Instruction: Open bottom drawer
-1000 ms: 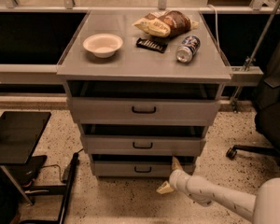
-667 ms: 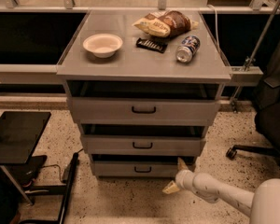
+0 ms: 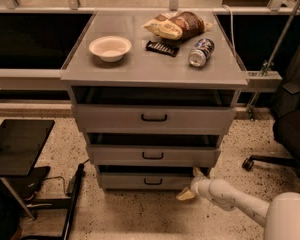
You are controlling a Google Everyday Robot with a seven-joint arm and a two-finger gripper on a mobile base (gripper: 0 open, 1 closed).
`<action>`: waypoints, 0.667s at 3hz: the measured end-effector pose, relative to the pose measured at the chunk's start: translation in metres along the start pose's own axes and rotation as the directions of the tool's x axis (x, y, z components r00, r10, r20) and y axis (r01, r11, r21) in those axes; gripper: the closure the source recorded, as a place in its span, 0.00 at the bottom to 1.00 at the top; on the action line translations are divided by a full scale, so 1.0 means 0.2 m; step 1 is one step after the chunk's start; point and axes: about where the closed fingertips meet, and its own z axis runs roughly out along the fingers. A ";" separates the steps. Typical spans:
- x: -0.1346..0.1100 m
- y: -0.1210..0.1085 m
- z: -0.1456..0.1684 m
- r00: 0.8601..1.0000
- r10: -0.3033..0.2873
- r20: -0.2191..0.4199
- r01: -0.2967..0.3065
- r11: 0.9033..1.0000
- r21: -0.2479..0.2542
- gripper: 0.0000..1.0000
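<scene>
The bottom drawer [image 3: 140, 181] is the lowest grey front of the cabinet, with a small black bar handle [image 3: 153, 182] at its centre. It stands slightly pulled out, like the two drawers above it. My gripper [image 3: 191, 184] is at the drawer's right end, low near the floor, to the right of the handle. Its tan fingers [image 3: 185, 194] are spread apart, one up by the drawer's upper right corner and one down near the floor. It holds nothing. My white arm [image 3: 240, 201] reaches in from the lower right.
The cabinet top [image 3: 155, 59] carries a white bowl [image 3: 110, 47], a chip bag [image 3: 177, 25], a dark bar [image 3: 162, 48] and a can [image 3: 201, 52]. A black stand [image 3: 17, 146] is at left, an office chair base [image 3: 270, 161] at right. Speckled floor lies in front.
My gripper and arm have shifted a little to the right and toward the bottom drawer's right end. The drawers have not moved.
</scene>
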 end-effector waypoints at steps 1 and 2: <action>0.01 0.00 0.01 1.000 0.002 0.003 -0.002 1.000 -0.004 0.00; 0.04 -0.02 0.10 1.000 0.015 0.020 -0.014 1.000 -0.022 0.00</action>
